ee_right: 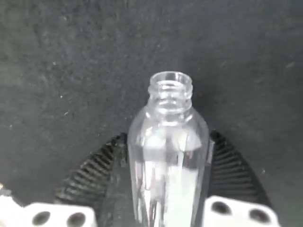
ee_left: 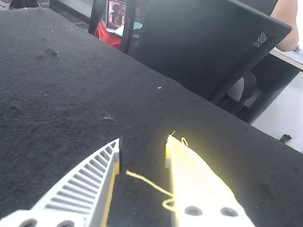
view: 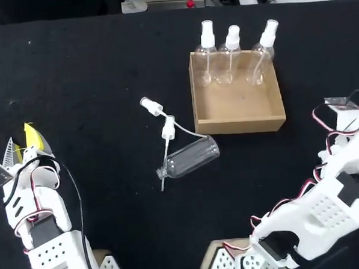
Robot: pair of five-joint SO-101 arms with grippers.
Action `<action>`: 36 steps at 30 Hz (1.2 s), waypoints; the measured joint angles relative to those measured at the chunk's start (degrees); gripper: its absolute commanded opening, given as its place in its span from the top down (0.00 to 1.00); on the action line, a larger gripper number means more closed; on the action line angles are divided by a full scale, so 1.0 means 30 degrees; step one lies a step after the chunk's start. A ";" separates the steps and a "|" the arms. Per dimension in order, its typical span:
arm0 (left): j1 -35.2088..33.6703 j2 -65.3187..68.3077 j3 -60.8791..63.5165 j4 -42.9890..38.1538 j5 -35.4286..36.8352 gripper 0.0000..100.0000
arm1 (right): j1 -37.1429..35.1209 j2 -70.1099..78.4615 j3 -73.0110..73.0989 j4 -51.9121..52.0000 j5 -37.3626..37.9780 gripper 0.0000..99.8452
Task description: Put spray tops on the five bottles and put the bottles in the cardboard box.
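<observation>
Right jaws are open around an uncapped bottle on the tabletop; slick plastic could twist or slip as a spray top goes on. Left jaws gape empty, well apart from the cardboard box

Three bottles are standing in a row along the far wall inside the cardboard box on the desk. A fourth bottle is lying before the box's near-left corner, with two spray tops lying just left of it. A fifth bottle is lying between the open fingers of the right end effector.
</observation>
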 measured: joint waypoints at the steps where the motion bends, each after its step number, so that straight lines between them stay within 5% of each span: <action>1: 0.0000 0.0000 0.0000 0.0000 0.0000 0.84 | 0.0000 0.0000 -0.0557 0.0615 0.0000 0.73; 20: 0.0000 0.0000 0.0000 0.0000 0.0000 0.84 | 0.0000 0.1817 -0.2667 0.3399 0.1758 0.67; 27: 0.0000 0.0000 0.0000 0.0000 0.0000 0.84 | 0.0000 0.2549 -0.2667 0.3399 0.1758 0.82; 36: 0.0000 0.0000 0.0000 0.0000 0.0000 0.84 | 0.0000 0.2549 -0.2667 0.4103 0.1407 0.82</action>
